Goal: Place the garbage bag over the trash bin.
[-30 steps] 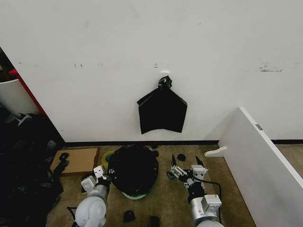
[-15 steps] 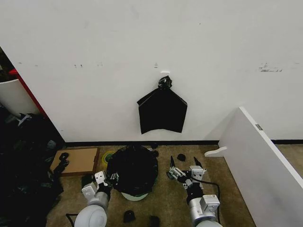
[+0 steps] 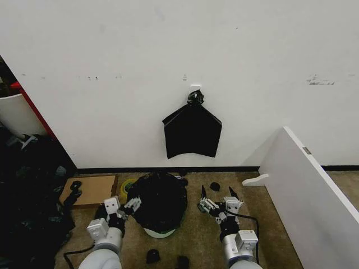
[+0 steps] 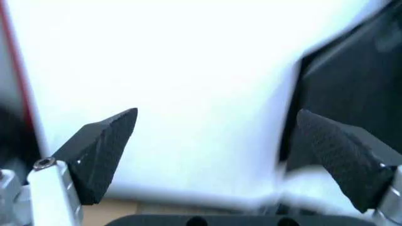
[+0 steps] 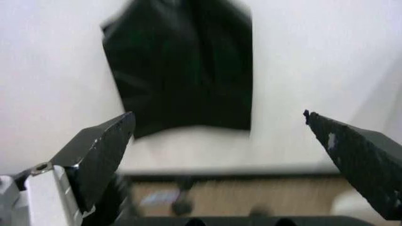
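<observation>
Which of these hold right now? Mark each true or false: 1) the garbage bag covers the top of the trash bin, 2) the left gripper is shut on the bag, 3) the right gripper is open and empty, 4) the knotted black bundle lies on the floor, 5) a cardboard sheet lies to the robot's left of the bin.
1) True: the garbage bag drapes over the trash bin, whose pale base shows beneath.
2) False: the left gripper is open, beside the bag, holding nothing.
3) True: the right gripper is open with nothing between its fingers.
4) False: the black bundle hangs on the wall.
5) True: the cardboard sheet lies on the floor there.
</observation>
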You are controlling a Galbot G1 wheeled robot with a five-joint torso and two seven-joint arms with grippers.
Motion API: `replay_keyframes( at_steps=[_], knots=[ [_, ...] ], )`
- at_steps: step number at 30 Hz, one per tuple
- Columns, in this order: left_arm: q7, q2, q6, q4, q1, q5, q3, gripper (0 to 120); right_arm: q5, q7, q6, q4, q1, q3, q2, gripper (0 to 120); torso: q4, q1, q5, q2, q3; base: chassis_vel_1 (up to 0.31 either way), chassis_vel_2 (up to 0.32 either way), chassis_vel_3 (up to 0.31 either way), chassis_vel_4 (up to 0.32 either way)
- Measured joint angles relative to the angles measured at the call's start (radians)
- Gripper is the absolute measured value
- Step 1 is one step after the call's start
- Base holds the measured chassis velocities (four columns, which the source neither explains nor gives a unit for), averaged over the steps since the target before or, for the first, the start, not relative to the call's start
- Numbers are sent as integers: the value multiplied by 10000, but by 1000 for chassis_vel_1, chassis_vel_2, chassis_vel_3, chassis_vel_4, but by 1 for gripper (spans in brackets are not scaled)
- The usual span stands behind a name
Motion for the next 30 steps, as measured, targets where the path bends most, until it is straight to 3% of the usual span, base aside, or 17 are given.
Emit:
replay_keyframes(
  at_steps=[2, 4, 7, 11, 16, 19, 24, 30],
  knots=[
    [658, -313, -738, -313, 16, 598, -138, 100, -2102, -883, 1397, -697, -25, 910, 170, 100, -4, 0, 0, 0, 0, 0, 0, 0, 0],
    [1364, -488, -1093, -507, 37, 497, -253, 100, -2931, -2160, 2397, -992, -43, 1765, 292, 100, -5, 0, 4, 0, 0, 0, 0, 0, 0],
    [1927, -501, -1569, -437, 151, 324, -341, 100, -2735, -2922, 2505, -834, -132, 2347, 351, 100, -4, 0, 0, 0, 0, 0, 0, 0, 0],
    [2620, -425, -2127, -212, 280, -65, -662, 100, -1152, -3709, 1534, 8, -263, 3655, 638, 100, -3, 0, -1, 0, 0, 0, 0, 0, 0],
    [2844, -565, -1995, -139, 194, -353, -1056, 100, -432, -4565, 1109, 255, -337, 4899, 1192, 100, -4, 0, -1, 0, 0, 0, 0, 0, 0],
    [2935, -577, -1600, -65, 159, -910, -1034, 100, -657, -5171, 1635, -100, -197, 5797, 1953, 100, -3, 0, 0, 0, 0, 0, 0, 0, 0],
    [2875, -454, -862, -210, -110, -1639, -1001, 100, -1157, -5567, 2152, -205, -294, 6057, 2777, 100, -3, 0, -1, 0, 0, 0, 0, 0, 0],
    [2736, -330, -665, -277, -306, -1883, -1006, 100, -1168, -5485, 2132, -46, -467, 5896, 3177, 100, -6, 0, -1, 0, 0, 0, 0, 0, 0]
  ],
)
